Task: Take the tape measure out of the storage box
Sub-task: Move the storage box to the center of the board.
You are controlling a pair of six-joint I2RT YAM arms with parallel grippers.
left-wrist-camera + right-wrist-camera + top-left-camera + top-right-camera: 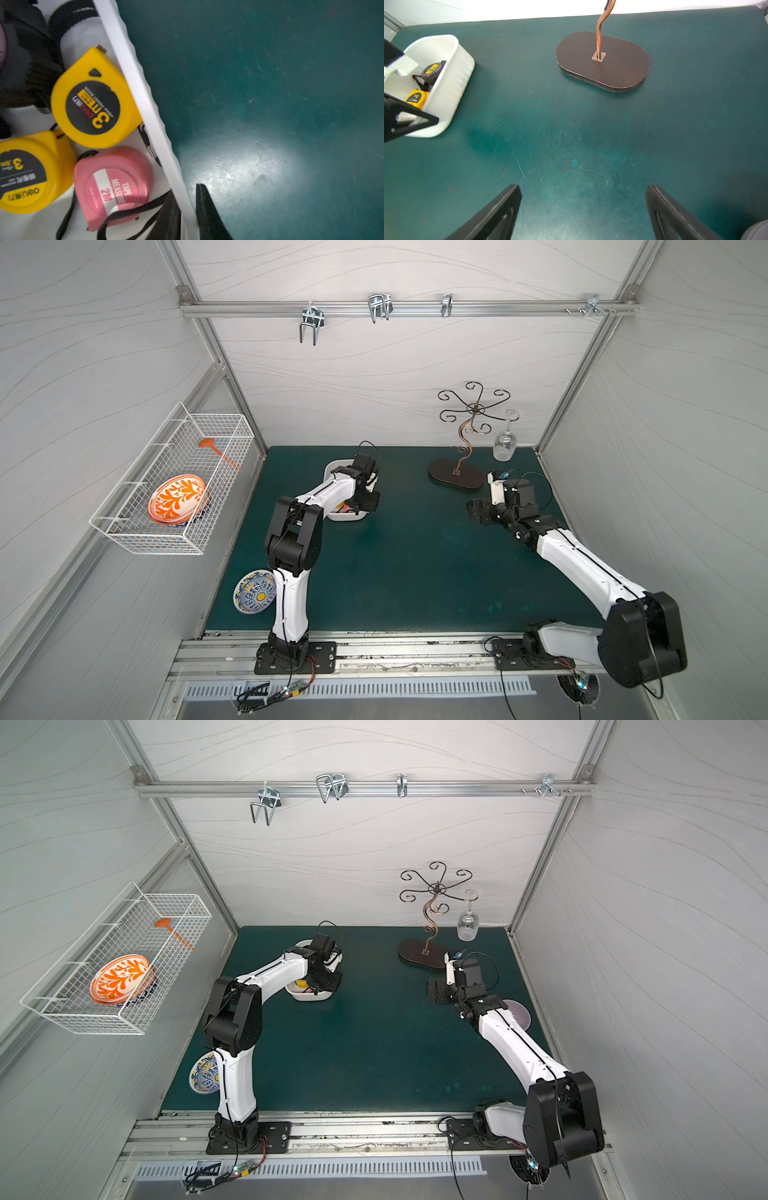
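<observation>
Several tape measures lie flat inside the storage box [135, 72]. The pink tape measure [114, 187] is nearest the left claw [186, 192], and the yellow tape measure [93, 99] is against the wall.

The box sits toward the far edge of the tabletop [571, 128], left of middle.

The left claw is pressed together on the box wall, one finger inside and one outside, probably to move the box toward the middle of the table. The right claw [583, 187] is spread and empty, well apart from the box, and is probably not the picker.
</observation>
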